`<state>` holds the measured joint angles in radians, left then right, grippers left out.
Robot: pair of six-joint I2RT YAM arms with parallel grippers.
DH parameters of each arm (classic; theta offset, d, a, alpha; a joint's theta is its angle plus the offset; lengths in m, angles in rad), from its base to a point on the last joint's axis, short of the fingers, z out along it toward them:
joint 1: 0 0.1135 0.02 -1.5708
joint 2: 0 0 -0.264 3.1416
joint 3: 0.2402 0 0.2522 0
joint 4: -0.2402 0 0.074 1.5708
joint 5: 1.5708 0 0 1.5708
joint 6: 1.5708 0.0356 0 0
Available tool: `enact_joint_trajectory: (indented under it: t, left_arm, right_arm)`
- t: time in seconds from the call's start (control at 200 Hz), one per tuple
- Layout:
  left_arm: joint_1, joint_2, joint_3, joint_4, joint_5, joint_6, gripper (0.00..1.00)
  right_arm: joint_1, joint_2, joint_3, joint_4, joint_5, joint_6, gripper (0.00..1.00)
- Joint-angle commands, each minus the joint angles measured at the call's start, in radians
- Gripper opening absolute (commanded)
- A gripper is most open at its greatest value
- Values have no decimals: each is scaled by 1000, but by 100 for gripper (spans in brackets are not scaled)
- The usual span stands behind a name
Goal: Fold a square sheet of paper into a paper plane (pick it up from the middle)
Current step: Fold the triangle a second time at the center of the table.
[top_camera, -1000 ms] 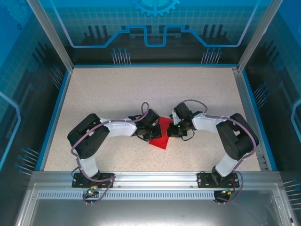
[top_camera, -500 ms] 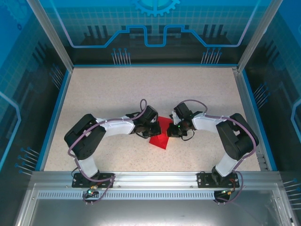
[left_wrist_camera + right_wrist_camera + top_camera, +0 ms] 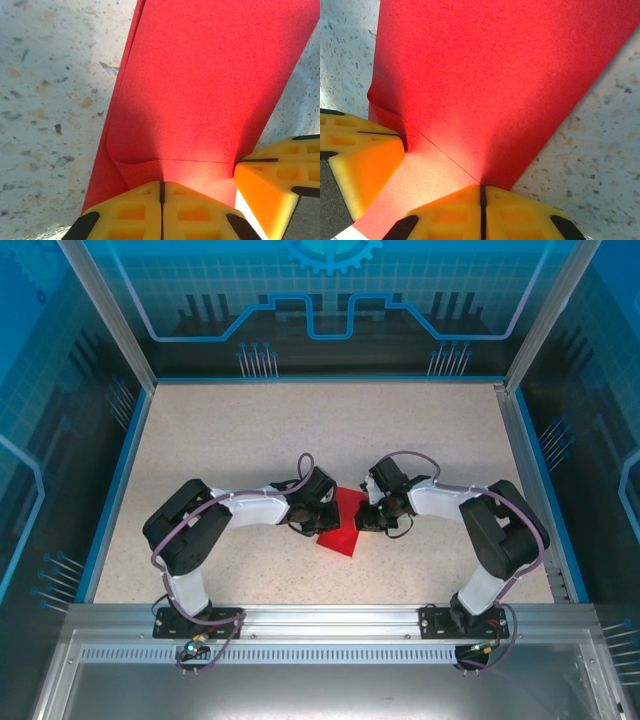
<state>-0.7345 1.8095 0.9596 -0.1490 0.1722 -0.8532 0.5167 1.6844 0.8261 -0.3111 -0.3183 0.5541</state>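
Only marking in sight is a cyan gear graphic w/ circuit-style lines on the back panel at 12 o'clock; it carries no letters. The sheet of paper is bright red, plain and matte, partly folded into a small angular shape w/ one corner pointing to approx 6 o'clock. It lies flat on the speckled table near centre, btwn the two wrists. In the left wrist view the sheet of paper runs up toward 12 o'clock as a broad band, w/ a rounded flap edge and a straight crease just above the fingertips. In the right wrist view the sheet of paper has a crease slanting from 10 o'clock down to the finger seam. L gripper sits at the paper's 9 o'clock edge, R gripper at its 3 o'clock edge. Each has its yellow fingers pressed fully together, tips touching the red surface. Can't tell if a layer is nipped btwn them or just pressed down. L gripper and R gripper are near each other, on opposite sides of the sheet.
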Motion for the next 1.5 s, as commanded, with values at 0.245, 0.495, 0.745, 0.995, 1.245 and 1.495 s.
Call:
enact_joint_trajectory:
  t: [0.245,0.495,0.745,0.995,1.245,1.495]
  left_arm:
    - [6,41,-45,-34,-11,13,8]
    - [6,41,-56,-8,-7,5,8]
    - [6,36,-62,-3,-7,0,8]
    - [7,39,-63,-4,-10,-3,8]
    - [6,45,-56,-18,-13,-9,8]
    - [6,50,-51,-28,-17,-10,7]
  right_arm:
    - [32,-146,-16,37,10,3,9]
    - [117,-206,-87,58,3,62,9]
    - [188,-168,-136,111,-33,119,8]
    - [208,-129,-125,109,-25,122,8]
    - [215,-108,-116,64,15,115,8]
    - [214,-80,-113,39,36,100,8]
